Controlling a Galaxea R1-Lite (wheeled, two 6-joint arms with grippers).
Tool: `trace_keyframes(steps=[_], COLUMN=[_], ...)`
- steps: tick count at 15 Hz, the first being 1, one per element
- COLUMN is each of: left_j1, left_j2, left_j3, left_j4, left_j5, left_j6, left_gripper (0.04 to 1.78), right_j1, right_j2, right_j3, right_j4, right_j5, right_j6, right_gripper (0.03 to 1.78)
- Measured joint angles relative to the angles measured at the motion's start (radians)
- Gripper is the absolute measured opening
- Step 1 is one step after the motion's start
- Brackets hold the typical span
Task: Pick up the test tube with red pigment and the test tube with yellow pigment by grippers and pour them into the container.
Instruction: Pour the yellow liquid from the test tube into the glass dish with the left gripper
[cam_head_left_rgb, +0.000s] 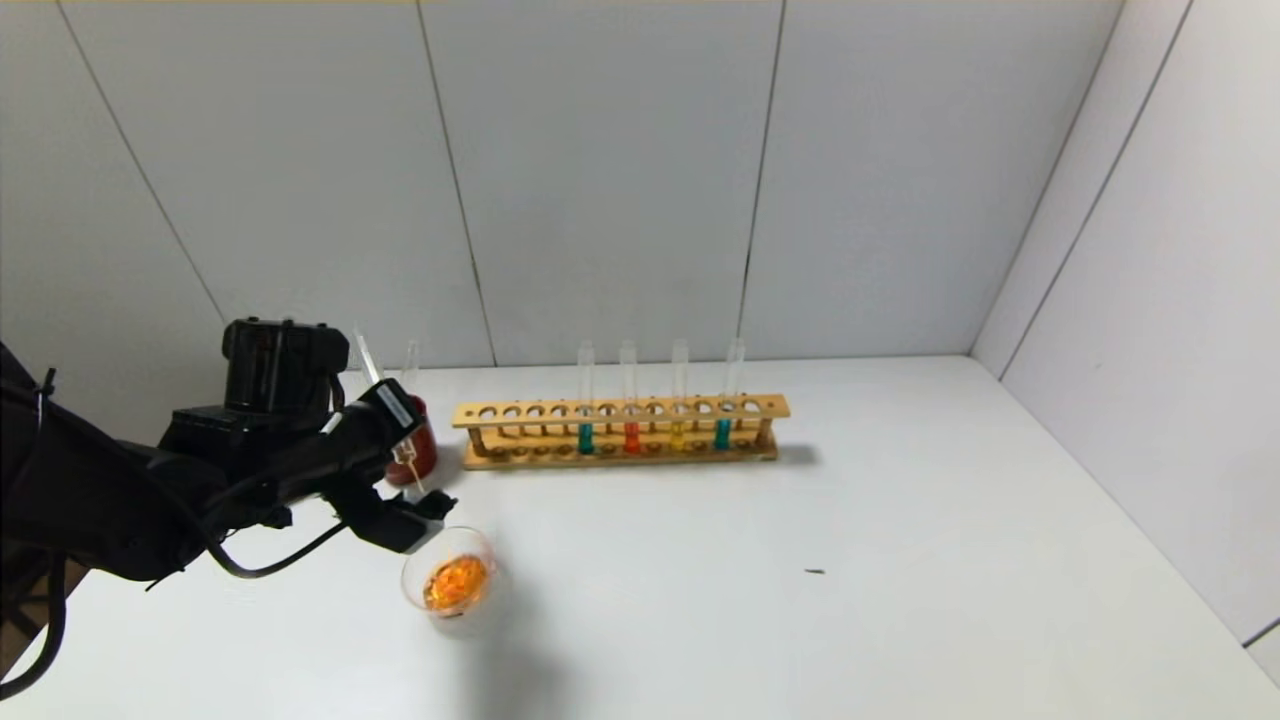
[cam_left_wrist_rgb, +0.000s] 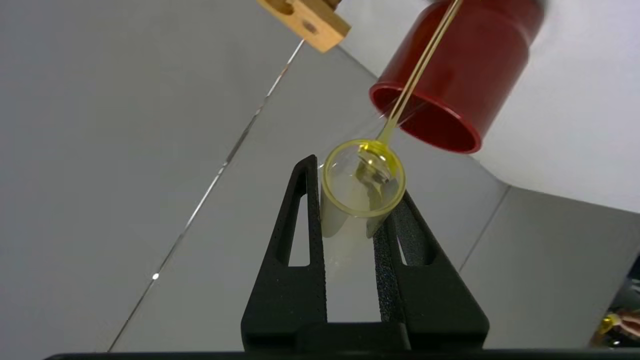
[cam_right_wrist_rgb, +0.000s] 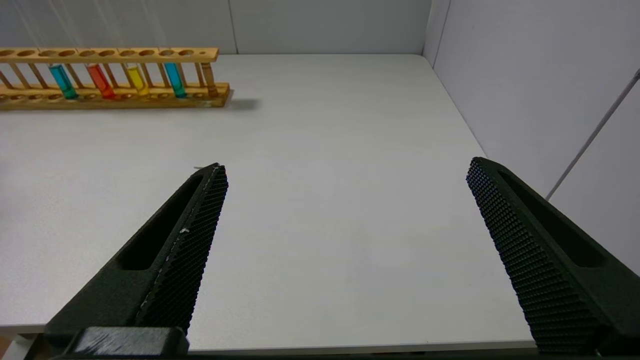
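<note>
Four tubes (cam_head_left_rgb: 631, 400) stand racked; the left gripper (cam_head_left_rgb: 405, 480) clamps the yellow-stained test tube (cam_left_wrist_rgb: 361, 182) above the container (cam_head_left_rgb: 452, 580) holding orange liquid; the right gripper (cam_right_wrist_rgb: 345, 210) gapes.

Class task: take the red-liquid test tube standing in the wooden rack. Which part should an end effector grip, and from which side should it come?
Grip the red-liquid test tube on its bare upper glass above the rack, probably from the open front. It stands upright with close neighbours on both sides, so lift straight up. The open right end effector is free.
</note>
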Motion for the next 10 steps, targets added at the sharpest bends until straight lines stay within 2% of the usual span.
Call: trace_keyframes(steps=[10], left_j1=[-0.016], left_j2=[-0.045], left_j3=[0.056], left_j4=[-0.006], left_j5=[0.000], left_j6=[0.013], left_gripper=[0.32], right_j1=[0.000], right_j2=[0.000], right_j3=[0.000], right_j4=[0.000], right_j5=[0.000], right_j6=[0.000], right_gripper=[1.75])
